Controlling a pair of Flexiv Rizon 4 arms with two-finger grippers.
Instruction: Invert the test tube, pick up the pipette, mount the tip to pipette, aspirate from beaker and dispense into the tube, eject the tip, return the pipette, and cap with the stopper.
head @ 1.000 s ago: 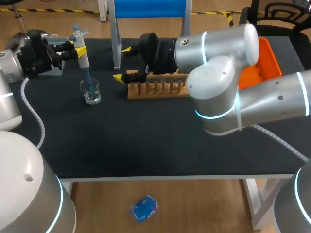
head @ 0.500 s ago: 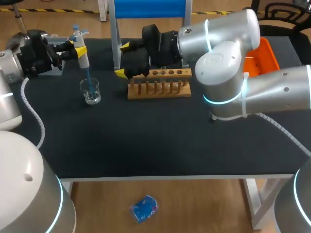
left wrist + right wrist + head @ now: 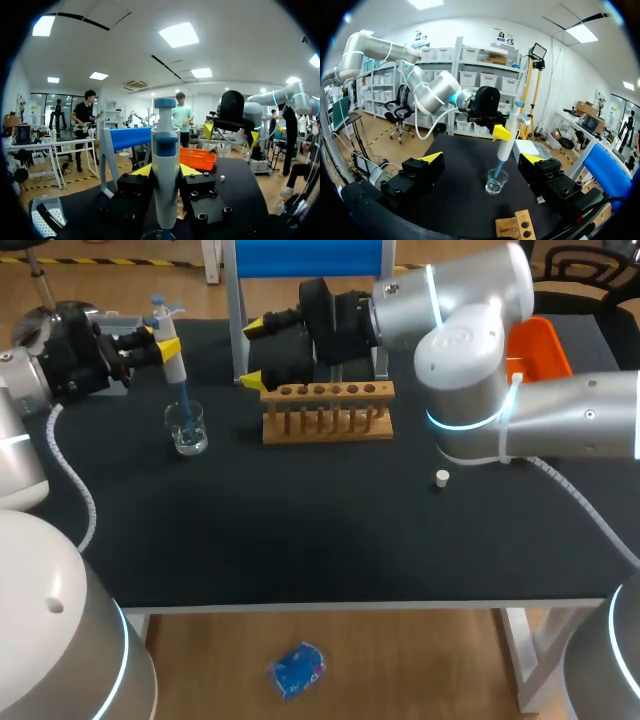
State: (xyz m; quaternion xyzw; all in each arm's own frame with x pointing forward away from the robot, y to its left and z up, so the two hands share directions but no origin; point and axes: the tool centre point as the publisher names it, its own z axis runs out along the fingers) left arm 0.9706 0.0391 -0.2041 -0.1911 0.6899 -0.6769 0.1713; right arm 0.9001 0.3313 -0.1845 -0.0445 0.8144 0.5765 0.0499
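My left pincer (image 3: 159,339) clamped the pipette (image 3: 172,358) upright over the tabletop's (image 3: 300,530) far left, its blue tip (image 3: 184,400) dipped into the beaker (image 3: 188,430) directly beneath. My right pincer (image 3: 255,355) hung spread wide and empty just off the left end of the wooden rack (image 3: 327,412) (the beaker stood ahead of it, well apart). The white stopper (image 3: 442,478) lay alone, to the right of the rack.
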